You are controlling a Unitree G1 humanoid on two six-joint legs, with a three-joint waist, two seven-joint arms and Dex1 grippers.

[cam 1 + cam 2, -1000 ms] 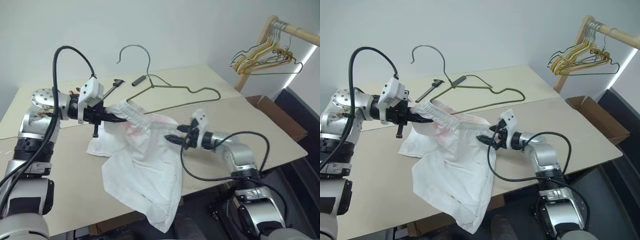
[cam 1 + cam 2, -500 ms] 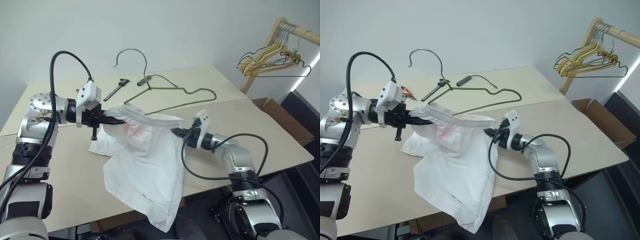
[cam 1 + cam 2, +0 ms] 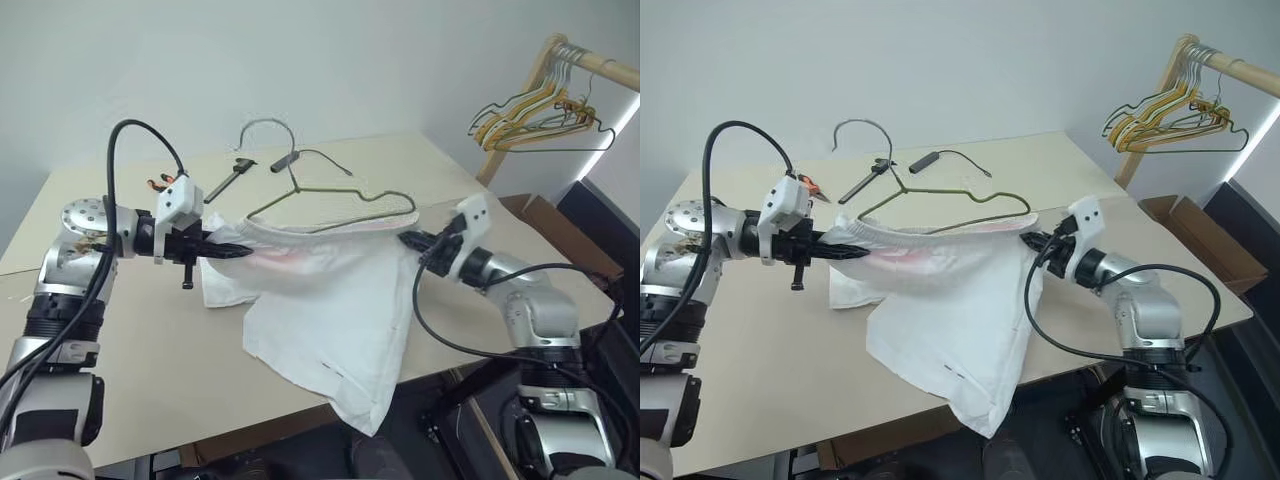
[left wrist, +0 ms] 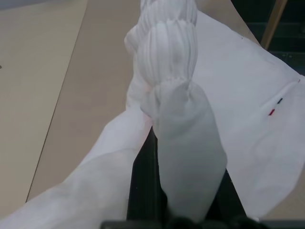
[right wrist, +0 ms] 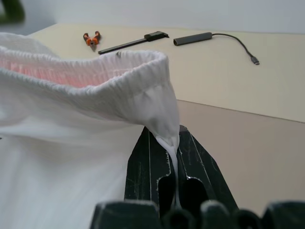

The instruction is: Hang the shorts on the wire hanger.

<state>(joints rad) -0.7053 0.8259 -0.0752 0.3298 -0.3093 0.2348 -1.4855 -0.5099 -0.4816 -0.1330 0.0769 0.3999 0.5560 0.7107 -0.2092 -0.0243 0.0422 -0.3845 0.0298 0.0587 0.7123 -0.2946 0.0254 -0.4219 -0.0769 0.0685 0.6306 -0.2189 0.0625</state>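
Wire hanger [image 3: 340,195] lower bar partly hidden behind the stretched waistband of the shorts [image 3: 330,300], whose hem drops past the table [image 3: 140,400] edge; one left claw [image 4: 178,200] tip buried under bunched fabric; hanger rack [image 3: 545,110] partly cut off.

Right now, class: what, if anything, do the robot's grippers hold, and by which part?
Both hold the shorts by the gathered waistband: the left gripper pinches one end, the right gripper the other, stretching it between them above the table.
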